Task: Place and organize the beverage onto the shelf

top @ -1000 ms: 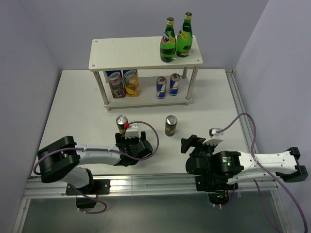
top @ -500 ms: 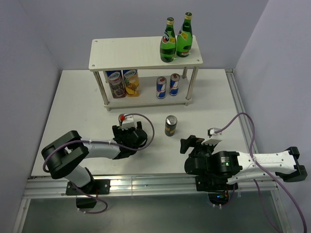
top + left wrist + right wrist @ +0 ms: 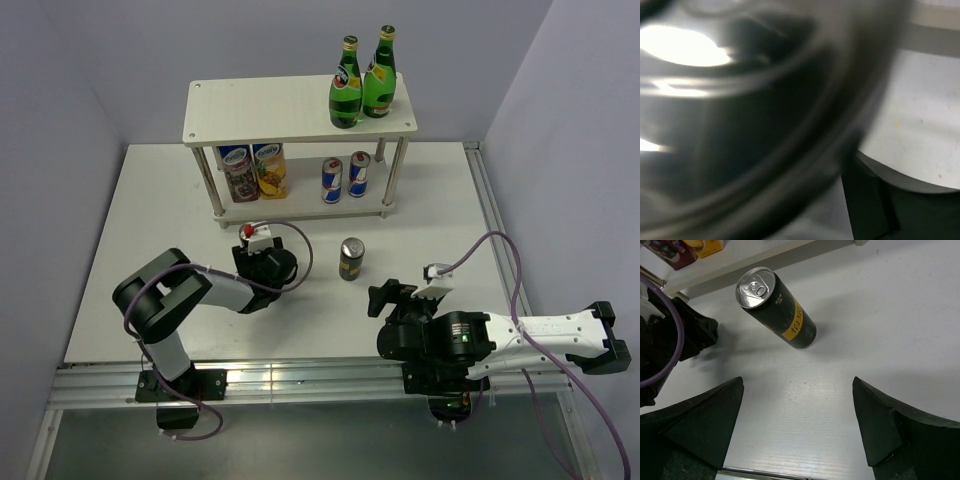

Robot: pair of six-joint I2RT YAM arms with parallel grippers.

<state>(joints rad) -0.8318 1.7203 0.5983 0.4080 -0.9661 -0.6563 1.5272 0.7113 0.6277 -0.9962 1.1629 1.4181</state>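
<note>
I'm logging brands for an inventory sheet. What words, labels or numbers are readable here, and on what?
Dark can: yellow label lettering, too blurred to read.
Green bottles: labels too small.
Blue-and-silver cans: markings too small.
Colourful cans beside them: prints too small.
Nothing can be quoted.

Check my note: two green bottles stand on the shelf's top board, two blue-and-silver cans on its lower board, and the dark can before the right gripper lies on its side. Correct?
One error: the dark can stands upright on the table, as the right wrist view shows. The green bottles, the blue-and-silver cans and the right gripper are as noted.
</note>
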